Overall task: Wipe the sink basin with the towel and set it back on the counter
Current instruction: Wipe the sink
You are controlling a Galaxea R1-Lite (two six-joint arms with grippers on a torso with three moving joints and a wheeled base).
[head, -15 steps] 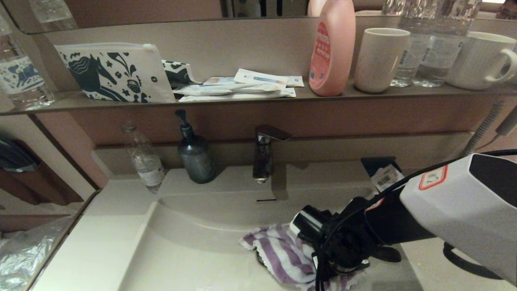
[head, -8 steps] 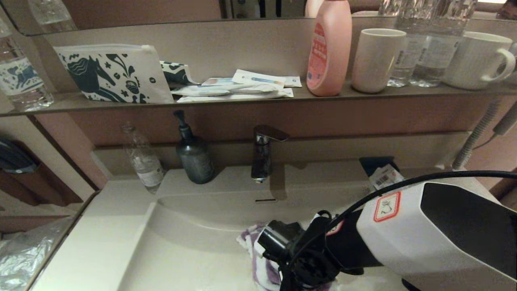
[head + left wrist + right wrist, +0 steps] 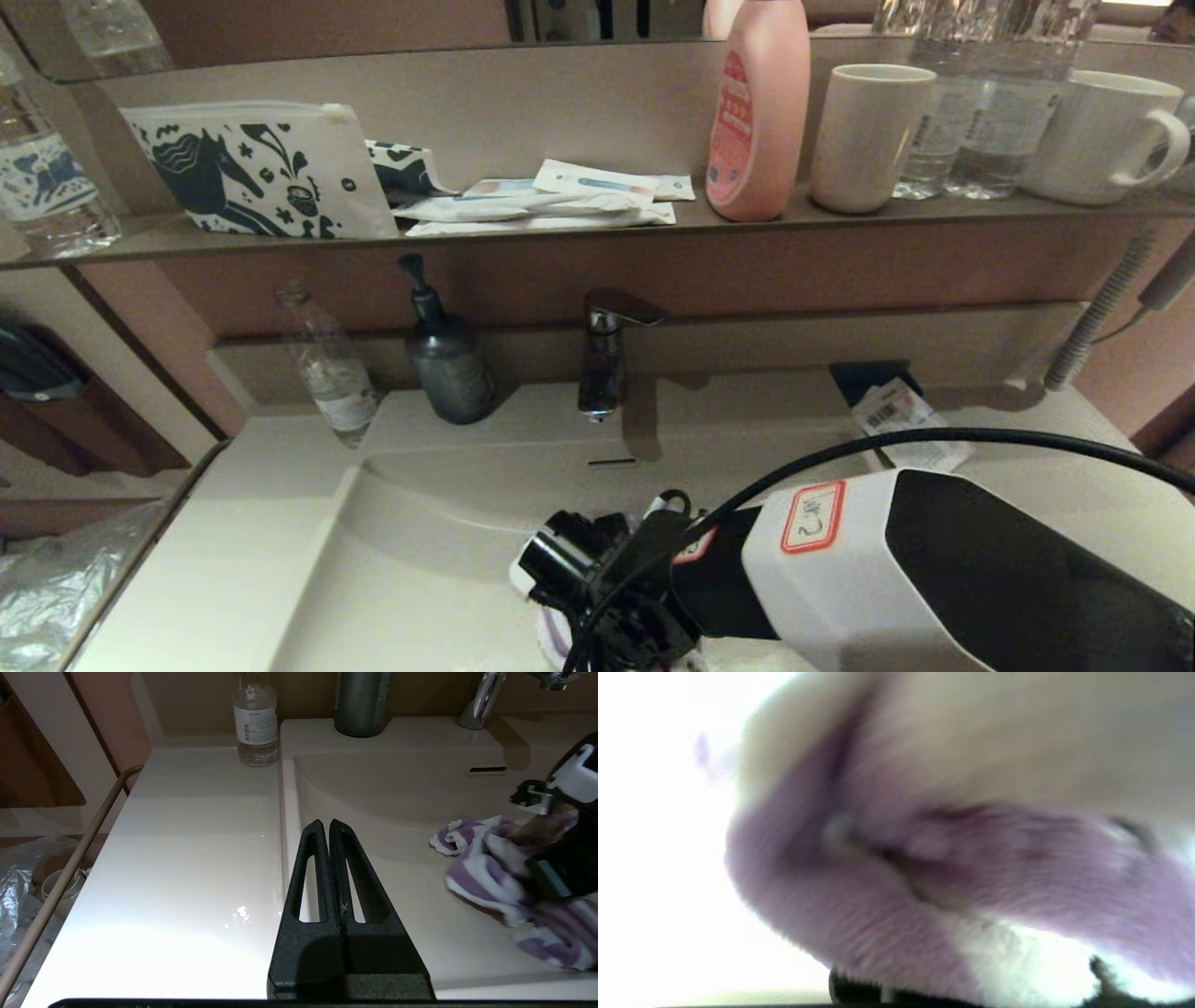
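Observation:
The purple and white striped towel (image 3: 486,877) lies bunched on the floor of the cream-white sink basin (image 3: 420,532). My right gripper (image 3: 556,877) is shut on it and presses it down. In the head view my right wrist (image 3: 607,588) covers nearly all of the towel, leaving only a sliver (image 3: 551,644) showing. The right wrist view is filled by the towel's folds (image 3: 924,896). The drain plug is hidden; the overflow slot (image 3: 611,461) shows. My left gripper (image 3: 325,823) hangs shut and empty over the basin's left rim, beside the counter (image 3: 187,858).
A faucet (image 3: 602,359), a dark soap dispenser (image 3: 448,364) and a clear bottle (image 3: 327,369) stand behind the basin. The shelf above carries a horse-print pouch (image 3: 261,168), a pink bottle (image 3: 758,112) and mugs. A tagged packet (image 3: 901,420) lies on the right counter.
My right arm has swept left across the basin, dragging the towel with it. The towel stayed bunched under the wrist.

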